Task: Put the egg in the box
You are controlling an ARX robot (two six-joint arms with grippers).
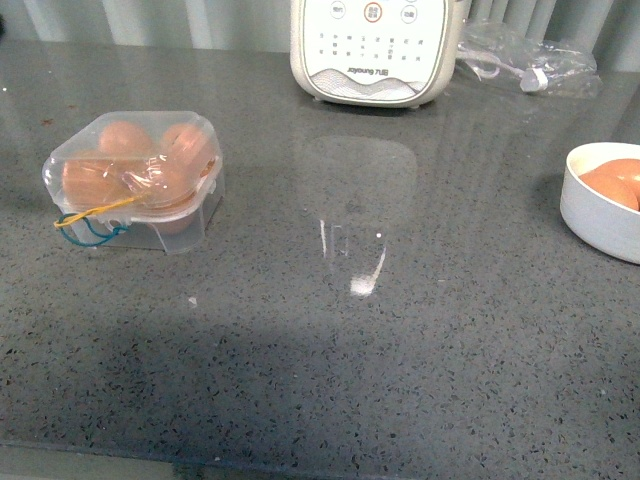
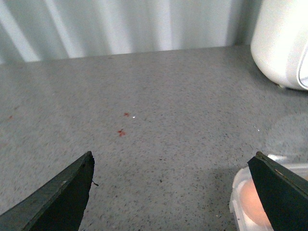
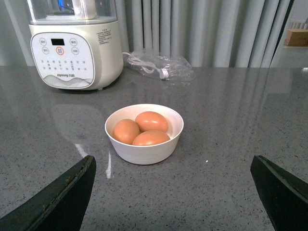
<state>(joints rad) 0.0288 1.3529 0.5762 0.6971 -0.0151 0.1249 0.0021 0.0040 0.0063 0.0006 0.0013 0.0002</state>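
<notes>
Across the front view spreads a grey speckled counter [image 1: 400, 350]. At top centre stands a cream appliance [image 1: 375, 50]. Left of centre sits the box [image 1: 135, 175], its clear lid down over orange-brown eggs [image 1: 125, 140], with yellow and blue loops at its front. At the right edge a white bowl [image 1: 595, 220] holds loose eggs [image 3: 151, 121], three by the right wrist view. Left gripper [image 2: 173, 166] and right gripper [image 3: 173, 166] both gape wide, grasping nothing.

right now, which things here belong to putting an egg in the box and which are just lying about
For the job: box, lid shut; brown eggs in the white bowl; left gripper and right gripper, both open.
Lying about: white appliance; plastic bag holding a cable.
</notes>
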